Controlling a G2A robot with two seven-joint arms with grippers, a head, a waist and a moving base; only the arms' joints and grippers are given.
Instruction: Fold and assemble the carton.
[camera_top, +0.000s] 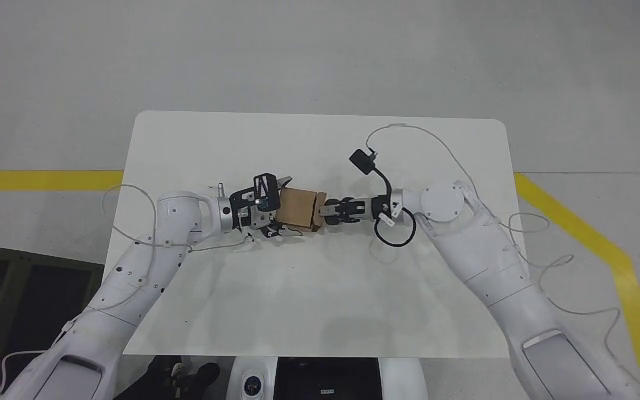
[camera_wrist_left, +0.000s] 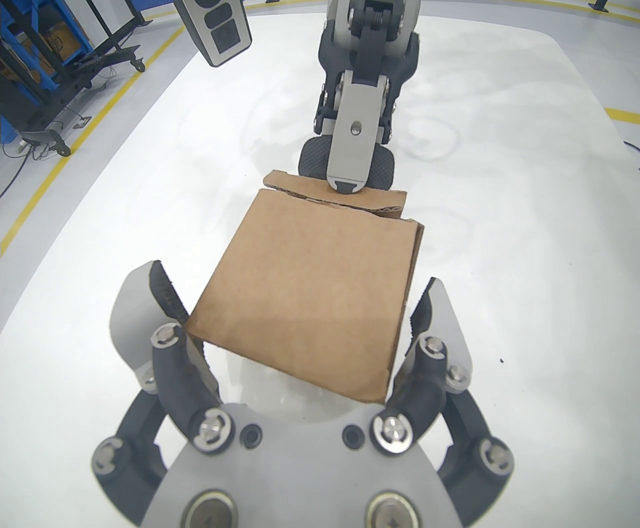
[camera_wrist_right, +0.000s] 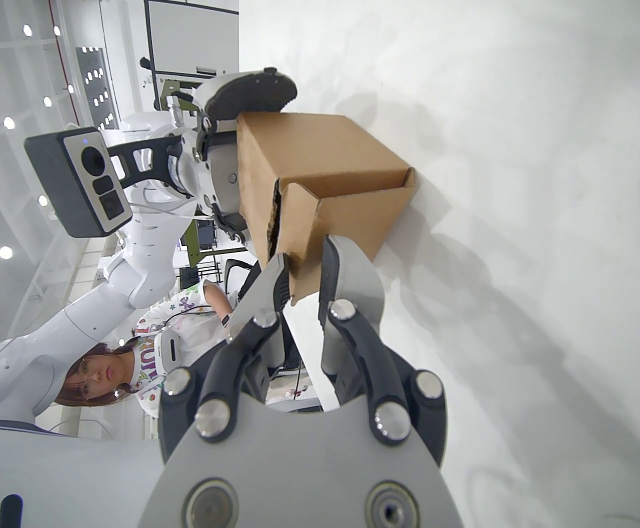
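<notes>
Held above mid-table (camera_top: 400, 300), the carton (camera_top: 300, 209) is squared into a box, but its right end is open with one flap (camera_wrist_right: 302, 225) unfolded; judged about half done. Left gripper (camera_wrist_left: 295, 287) fingers spread wide, around its left end. Right gripper (camera_wrist_right: 306, 255) fingers narrow, pinching that flap.

A white table (camera_top: 300, 300) stands on grey floor (camera_top: 300, 50) with yellow tape (camera_top: 50, 180).
</notes>
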